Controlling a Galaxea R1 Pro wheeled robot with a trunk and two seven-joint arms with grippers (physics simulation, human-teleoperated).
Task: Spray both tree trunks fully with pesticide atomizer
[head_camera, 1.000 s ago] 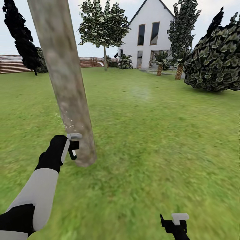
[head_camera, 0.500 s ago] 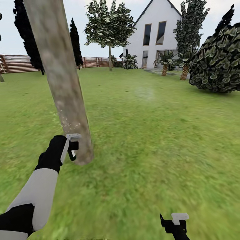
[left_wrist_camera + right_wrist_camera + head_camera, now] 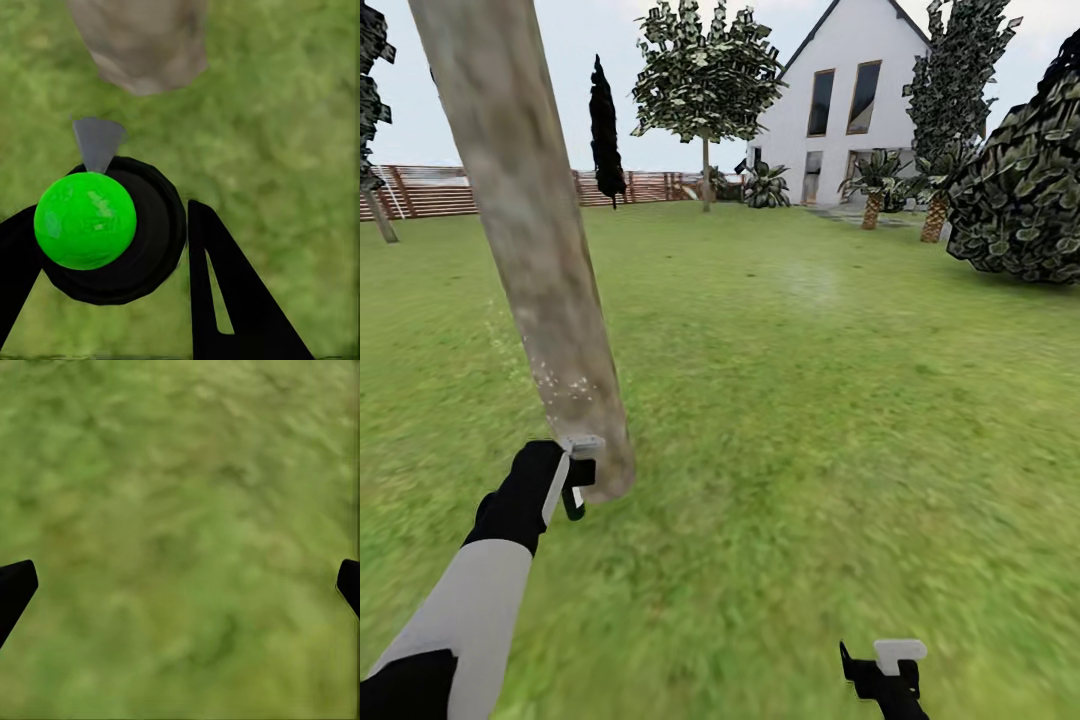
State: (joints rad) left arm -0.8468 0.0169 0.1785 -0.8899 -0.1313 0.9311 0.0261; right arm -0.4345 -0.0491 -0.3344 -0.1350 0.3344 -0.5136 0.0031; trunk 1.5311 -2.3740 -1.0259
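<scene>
Head view: the left end effector [image 3: 575, 480] is closed around the pesticide atomizer [image 3: 582, 447], holding it just beside the base of the pale, mottled tree trunk [image 3: 530, 240], which rises from the grass floor [image 3: 810, 400]. White specks of spray [image 3: 560, 385] dot the bark just above the nozzle. Compared with the frame one second earlier, the background has shifted rightward, a camera movement: the white house [image 3: 860, 110] lies further right, and more of the brown fence [image 3: 430, 190] is exposed. Left wrist view: the atomizer's green cap [image 3: 85, 220] sits between the black fingers [image 3: 232, 300], its grey nozzle [image 3: 97, 142] directed at the trunk base [image 3: 142, 41]. The right end effector [image 3: 885, 675] hangs low over the grass, fingers spread wide apart and empty.
</scene>
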